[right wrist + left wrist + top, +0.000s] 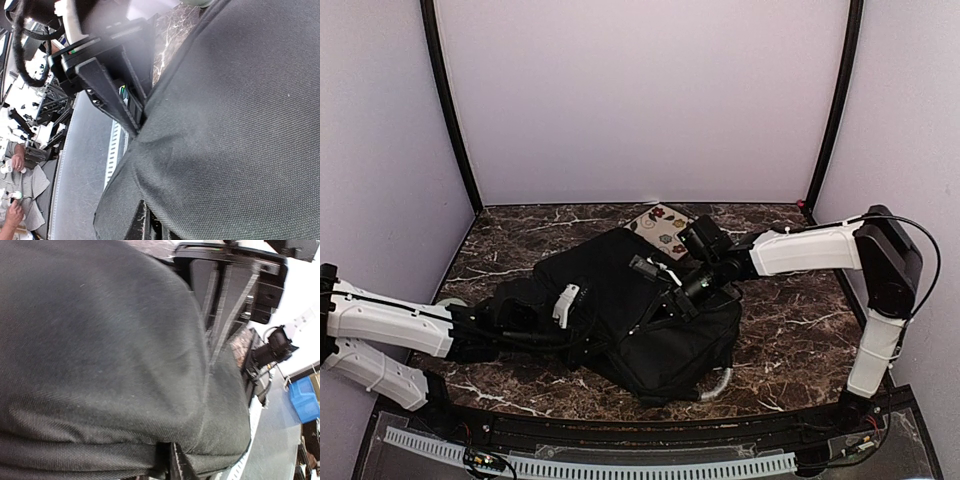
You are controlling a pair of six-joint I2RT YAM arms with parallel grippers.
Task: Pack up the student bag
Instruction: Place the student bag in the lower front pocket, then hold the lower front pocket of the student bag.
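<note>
Student bag: there it is, the student bag [605, 275], lying flat and slumped in the middle of the marble table [790, 340], black cloth rumpled.
Bag handle: the grey-white handle [717, 383] curls out at the near right corner, towards the arms' bases.
White tab: a small white tab [565, 303] sits on the left arm's wrist.
Right arm: reaching in from the right, wrist down over the bag's top, a little right of centre.
Right gripper: the right gripper [688, 290] is clenched tight, tips nipped onto a fold of the bag's cloth; its wrist view shows them right at the fabric edge [136, 127].
Left arm: low and long, coming in from the left edge, black wrist pushed against the bag's left side.
Left gripper: the left gripper [528, 320] is pressed up to the cloth; clenched or released, I cannot tell, since fabric fills its own view beside the fingers [225, 300].
Behind the bag: a flower-patterned card [662, 226] pokes out at the far edge, touching the bag.
</note>
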